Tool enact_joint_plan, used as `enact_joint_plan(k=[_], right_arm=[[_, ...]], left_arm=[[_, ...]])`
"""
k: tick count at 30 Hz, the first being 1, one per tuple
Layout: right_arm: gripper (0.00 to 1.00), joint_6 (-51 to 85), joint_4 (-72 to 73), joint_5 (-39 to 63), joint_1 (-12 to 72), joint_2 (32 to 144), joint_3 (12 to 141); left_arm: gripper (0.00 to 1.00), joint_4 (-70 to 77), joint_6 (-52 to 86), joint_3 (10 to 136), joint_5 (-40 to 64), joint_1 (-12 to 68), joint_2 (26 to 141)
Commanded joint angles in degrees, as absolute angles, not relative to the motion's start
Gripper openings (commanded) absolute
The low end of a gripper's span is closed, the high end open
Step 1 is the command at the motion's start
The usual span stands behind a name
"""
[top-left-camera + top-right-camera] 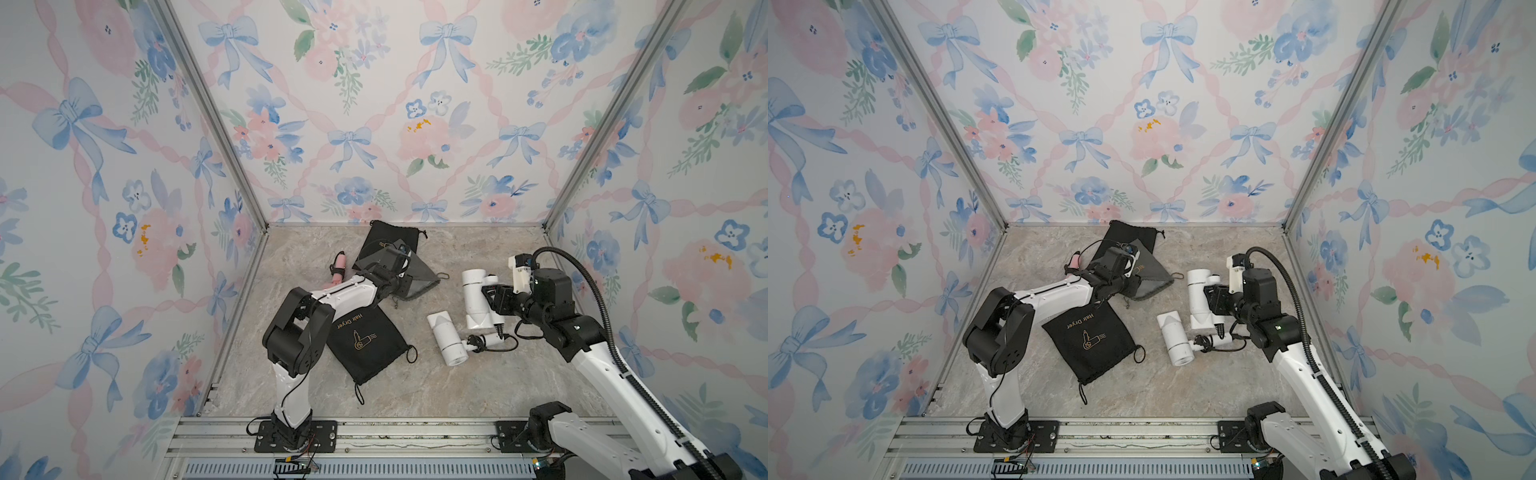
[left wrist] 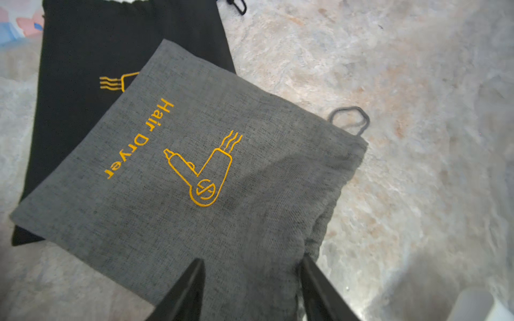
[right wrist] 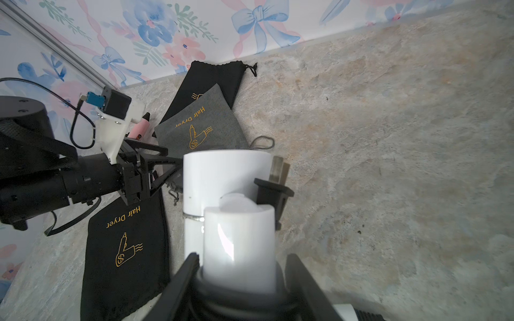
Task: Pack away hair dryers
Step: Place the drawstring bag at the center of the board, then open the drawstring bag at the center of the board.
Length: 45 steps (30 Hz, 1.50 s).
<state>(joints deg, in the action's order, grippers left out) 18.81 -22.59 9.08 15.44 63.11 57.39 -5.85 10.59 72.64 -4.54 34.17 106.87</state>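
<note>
Squarely in right gripper (image 3: 243, 257), white hair dryer (image 3: 222, 178).

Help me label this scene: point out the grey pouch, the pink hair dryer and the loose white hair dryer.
grey pouch (image 2: 155, 216), left wrist view, plain cloth beside the print.
pink hair dryer (image 1: 340, 262), a top view, its slim end.
loose white hair dryer (image 1: 446, 341), a top view, its barrel.

Two white dryers (image 1: 476, 291) (image 1: 446, 338), one pink dryer (image 1: 338, 266), three pouches (image 1: 365, 345) (image 1: 392, 237) (image 1: 422, 276).
</note>
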Motion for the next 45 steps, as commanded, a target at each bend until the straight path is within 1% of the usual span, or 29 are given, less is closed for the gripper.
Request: enact_joint_plan(k=[1,4,7,9,15,21,25,29,32,34,37,39,40,41,45], right_arm=[[0.32,18.1,-21.2,10.3,15.8,62.8,57.6],[0.32,18.0,-21.0,9.9,15.8,62.8,56.9],[0.32,17.9,-20.9,9.3,15.6,62.6,56.5],[0.32,18.1,-21.0,9.3,15.2,62.5,56.4],[0.32,18.4,-20.8,10.7,13.4,61.5,55.3],[0.32,19.0,-20.5,13.3,10.7,60.5,53.8],[0.32,18.4,-20.9,13.7,10.3,60.3,53.7],[0.32,18.7,-20.6,14.6,10.3,60.3,53.3],[0.32,19.0,-20.3,15.2,10.3,60.3,53.1],[0.32,19.1,-20.2,15.3,10.3,60.2,53.0],[0.32,18.8,-20.0,15.3,10.7,60.4,53.1],[0.32,18.5,-20.0,15.1,11.0,60.8,53.2],[0.32,18.3,-19.9,15.0,11.4,60.9,53.2],[0.32,18.1,-19.8,14.9,11.7,61.1,53.1],[0.32,17.3,-18.6,14.9,13.7,62.0,53.0]], left_arm=[[0.67,-4.5,9.0,71.8,-2.7,35.0,100.4],[0.7,-4.6,6.5,71.4,-3.5,35.5,98.5],[0.7,-5.1,4.7,72.1,-3.8,36.2,99.1],[0.7,-6.4,3.2,73.5,-4.6,37.3,100.7],[0.7,-11.5,-0.6,78.8,-11.3,41.2,108.8],[0.7,-12.9,-1.6,81.7,-15.1,41.8,114.2],[0.69,-13.6,-2.4,82.8,-17.4,41.9,116.7],[0.66,-14.0,-2.9,84.0,-18.9,41.9,119.2],[0.59,-14.1,-2.8,84.7,-20.5,42.0,121.3],[0.45,-14.1,-2.7,85.1,-21.6,42.0,122.2],[0.21,-14.0,-2.2,85.7,-21.7,41.8,122.2],[0.09,-14.1,-1.9,86.3,-20.9,41.4,121.7],[0.05,-14.0,-1.6,86.6,-20.3,41.0,121.2],[0.03,-14.1,-1.2,86.8,-19.5,40.7,120.6],[0.0,-14.2,0.3,86.8,-15.0,38.9,117.3]])
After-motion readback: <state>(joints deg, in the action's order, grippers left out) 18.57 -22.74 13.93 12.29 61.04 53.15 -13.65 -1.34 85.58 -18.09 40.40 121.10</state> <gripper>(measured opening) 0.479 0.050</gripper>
